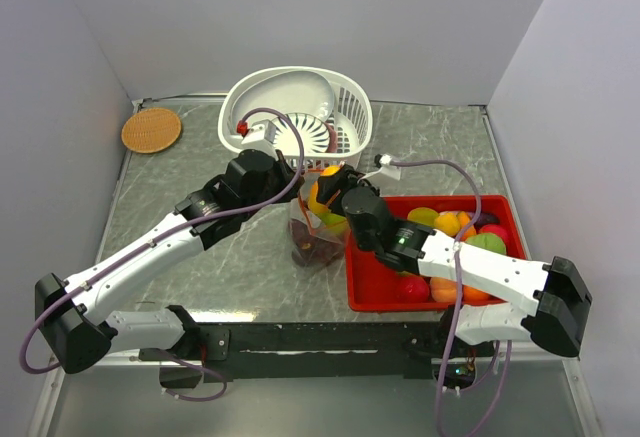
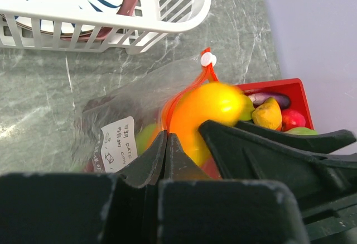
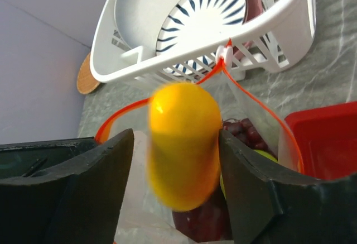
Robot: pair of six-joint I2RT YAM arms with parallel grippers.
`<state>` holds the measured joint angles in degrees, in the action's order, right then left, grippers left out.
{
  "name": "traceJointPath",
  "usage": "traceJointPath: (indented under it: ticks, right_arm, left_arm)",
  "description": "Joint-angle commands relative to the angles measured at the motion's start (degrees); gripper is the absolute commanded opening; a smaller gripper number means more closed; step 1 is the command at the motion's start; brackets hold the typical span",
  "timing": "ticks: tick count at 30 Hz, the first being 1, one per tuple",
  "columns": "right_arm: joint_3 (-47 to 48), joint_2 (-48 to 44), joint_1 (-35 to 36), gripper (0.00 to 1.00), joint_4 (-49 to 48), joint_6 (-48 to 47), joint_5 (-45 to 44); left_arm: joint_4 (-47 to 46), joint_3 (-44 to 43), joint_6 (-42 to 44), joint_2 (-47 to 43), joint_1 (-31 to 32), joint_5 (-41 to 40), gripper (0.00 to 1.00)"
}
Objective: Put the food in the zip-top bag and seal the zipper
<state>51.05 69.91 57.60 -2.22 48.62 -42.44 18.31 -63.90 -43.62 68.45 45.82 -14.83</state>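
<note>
so the zip-top bag [image 1: 315, 232] stands upright in the middle of the top view, on the grey marbled desk [image 1: 420, 137], just left of the red tray [image 1: 375, 282] and below the white basket [image 1: 345, 92]. The left gripper [image 2: 166, 143] is closed down tight on the near rim of the bag, its fingers meeting right where the orange zipper [image 3: 114, 119] runs in, so that side of the mouth is pinched and held up. The right gripper [image 3: 175, 134] hangs over the open mouth with its jaws spread wide and the yellow-orange mango [image 3: 184, 149] between them. The mango is blurred in the right wrist view, and there's a sliver of gap between it and the finger on the left of the frame, so it doesn't look clamped to me. Inside the bag you can see the dark purple grapes [image 3: 240, 132] at the bottom and something green [image 2: 146, 135] beside them, and there's a white label [image 2: 119, 140] on the plastic. More toy fruit [image 1: 450, 222] sits in the tray at the right. A striped plate [image 3: 206, 15] leans in the basket, and a round woven mat [image 1: 151, 129] lies at the upper left
</note>
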Motion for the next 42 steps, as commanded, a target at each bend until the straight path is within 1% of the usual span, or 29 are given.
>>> traceJointPath:
  ticks: [1,2,3,4,7,8,10,11,13,14,15,16,17,20,21,24,25,26,28,30,36,42]
  right_arm:
    - [0.5,-0.3,0.5,0.77,1.4,0.9,-2.0]
    - [-0.1,-0.7,0.6,0.82,1.9,1.2,-2.0]
    - [-0.5,-1.3,0.6,0.85,2.0,1.2,-1.6]
    - [-0.7,-2.5,0.5,0.86,2.0,1.2,-1.5]
    - [0.9,-4.4,0.6,0.87,7.7,1.7,-1.6]
    - [3.2,-5.0,0.6,0.87,13.0,2.3,-1.8]
    - [5.5,-6.7,0.5,0.87,19.2,3.0,-3.2]
    - [7.5,-7.3,0.3,0.89,26.1,4.2,-3.7]
    - [8.5,-9.9,-0.2,0.93,32.9,6.0,-3.7]
    - [8.6,-10.8,-1.1,0.94,39.3,8.2,-2.8]
    - [8.5,-12.8,-1.4,0.95,43.1,10.5,-2.4]
    - [8.5,-13.8,-1.8,1.0,47.2,13.3,-2.2]
    - [7.6,-14.9,-2.5,1.0,53.7,17.8,-0.6]
    - [4.2,-19.2,-3.0,1.0,62.7,25.6,2.9]
    - [3.0,-21.3,-3.0,1.0,63.7,26.8,6.1]
    - [-2.0,-24.9,-3.0,1.0,65.8,32.1,12.3]
    - [-3.0,-25.5,-3.1,1.0,66.3,33.5,13.0]
    - [-4.8,-26.0,-3.0,1.0,68.1,36.7,13.3]
    - [-6.7,-26.7,-3.1,1.0,70.1,39.3,12.9]
    - [-7.4,-26.5,-3.0,1.0,73.0,42.6,12.6]
    - [-9.1,-23.3,-3.1,1.0,73.0,42.7,14.6]
    - [-8.4,-19.2,-3.1,1.0,74.6,42.3,15.2]
  left_arm:
    - [-2.4,-2.4,-0.9,-0.3,-0.3,0.4,0.01]
    - [-2.5,-2.3,-0.9,-0.4,-0.3,0.3,0.01]
    - [-2.7,-2.1,-0.9,-0.6,-0.3,0.3,0.01]
    - [-2.8,-1.9,-0.9,-0.6,-0.3,0.3,0.01]
    - [-2.9,-1.8,-0.9,-0.8,-0.3,0.3,0.01]
    - [-2.9,-1.7,-1.0,-0.9,-0.3,0.2,0.01]
    - [-2.9,-1.5,-0.9,-1.1,-0.3,0.2,0.01]
    - [-2.9,-1.3,-0.9,-1.5,-0.3,0.1,0.01]
    - [-2.8,-1.1,-0.8,-1.7,-0.3,-0.3,0.01]
    - [-2.8,-1.0,-0.7,-2.2,-0.3,-0.5,0.01]
    - [-2.7,-1.0,-0.4,-2.3,-0.3,-0.6,0.01]
    - [-2.7,-0.8,-0.2,-2.5,-0.3,-0.7,0.01]
    - [-2.5,-0.8,-0.2,-2.8,-0.3,-1.0,0.01]
    - [-2.7,-0.4,0.0,-3.2,-0.3,-1.2,0.01]
    - [-2.8,-0.4,0.0,-3.1,-0.3,-1.2,0.01]
    - [-2.9,-0.4,0.0,-3.1,-0.3,-0.9,0.01]
    - [-2.9,-0.5,0.0,-3.0,-0.3,-0.8,0.01]
    - [-3.0,-0.5,0.0,-3.0,-0.3,-0.7,0.01]
    - [-3.0,-0.5,0.0,-2.9,-0.3,-0.6,0.01]
    - [-2.9,-0.4,0.1,-3.1,-0.3,-0.7,0.01]
    - [-2.5,-0.2,0.2,-3.5,-0.3,-1.2,0.01]
    - [-2.2,-0.1,-0.1,-3.6,-0.3,-1.2,0.01]
